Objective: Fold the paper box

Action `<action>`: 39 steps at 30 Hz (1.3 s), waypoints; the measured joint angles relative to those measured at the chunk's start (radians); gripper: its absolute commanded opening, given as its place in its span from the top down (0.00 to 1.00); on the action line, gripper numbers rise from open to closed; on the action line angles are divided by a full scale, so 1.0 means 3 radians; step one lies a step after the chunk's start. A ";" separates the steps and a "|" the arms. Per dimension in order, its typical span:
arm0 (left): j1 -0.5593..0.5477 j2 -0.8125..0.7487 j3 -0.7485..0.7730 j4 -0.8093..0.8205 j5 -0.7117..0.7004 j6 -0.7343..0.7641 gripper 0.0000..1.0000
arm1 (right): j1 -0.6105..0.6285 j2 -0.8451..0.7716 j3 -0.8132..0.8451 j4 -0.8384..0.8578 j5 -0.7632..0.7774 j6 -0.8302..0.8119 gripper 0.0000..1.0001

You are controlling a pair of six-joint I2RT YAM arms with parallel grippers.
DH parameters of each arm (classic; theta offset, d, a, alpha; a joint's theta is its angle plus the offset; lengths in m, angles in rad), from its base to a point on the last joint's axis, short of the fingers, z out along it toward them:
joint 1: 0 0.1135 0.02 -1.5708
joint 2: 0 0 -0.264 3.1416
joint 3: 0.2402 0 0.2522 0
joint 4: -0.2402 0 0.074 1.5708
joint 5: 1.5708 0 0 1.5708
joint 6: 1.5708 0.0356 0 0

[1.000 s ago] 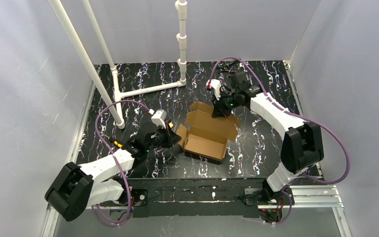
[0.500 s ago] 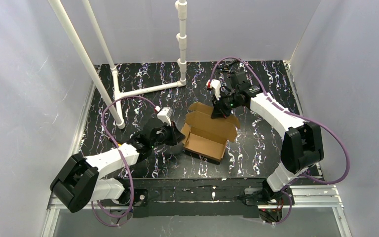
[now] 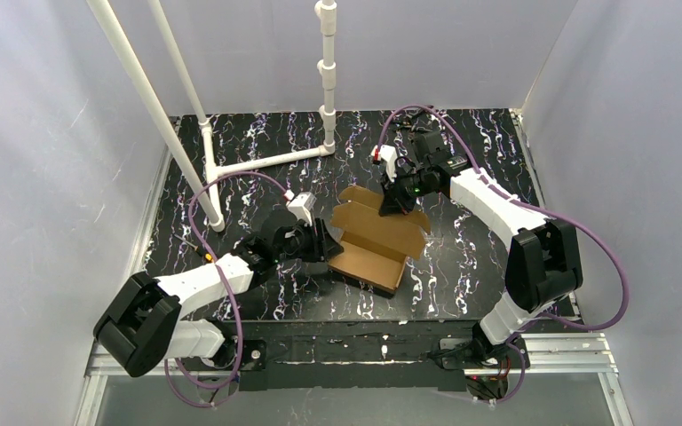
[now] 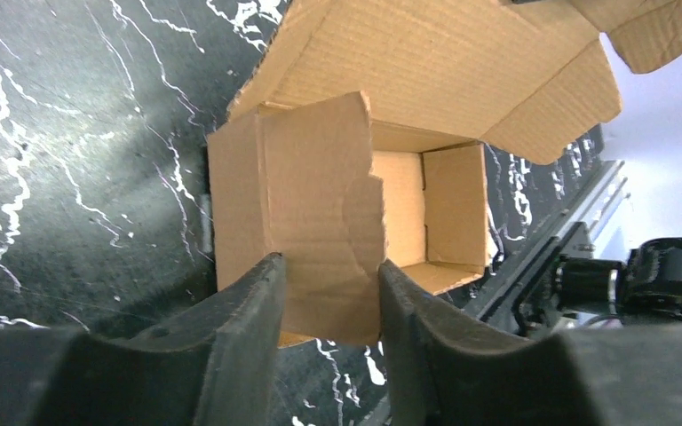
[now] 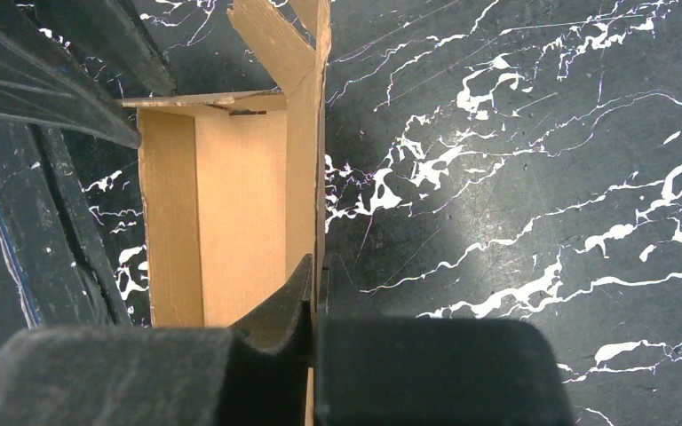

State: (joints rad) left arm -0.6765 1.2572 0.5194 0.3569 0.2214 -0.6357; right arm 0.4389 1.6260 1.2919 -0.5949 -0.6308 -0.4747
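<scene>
We see the right fingers (image 5: 289, 311) clamped on the plain brown cardboard paper box (image 3: 377, 240) wall — left fingers (image 4: 249, 328) parted, straddling its flap.

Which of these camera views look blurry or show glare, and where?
Top external view: evenly lit, the brown cardboard paper box clear. Left wrist view: the left gripper dark and soft near the lens, box sharp. Right wrist view: the right gripper blurred, pale sheen on the black marbled table.
</scene>
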 measured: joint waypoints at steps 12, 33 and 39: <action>0.0167 -0.0074 -0.0001 -0.0046 0.0323 -0.0328 0.36 | 0.0000 -0.0001 -0.0046 0.0033 0.0001 0.0001 0.99; 0.0537 0.0271 -0.0070 0.0501 0.0898 -0.1048 0.77 | 0.0000 -0.0001 -0.0047 0.0050 0.0008 0.0000 0.99; 0.0548 0.0388 -0.0070 0.0546 0.0905 -0.1057 0.88 | 0.0000 -0.0001 -0.0047 0.0050 0.0008 0.0000 0.99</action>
State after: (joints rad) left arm -0.5121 1.3735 0.4984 0.5205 0.4931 -0.9527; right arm 0.4389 1.6257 1.2778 -0.5800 -0.6285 -0.4747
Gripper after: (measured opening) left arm 0.136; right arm 0.041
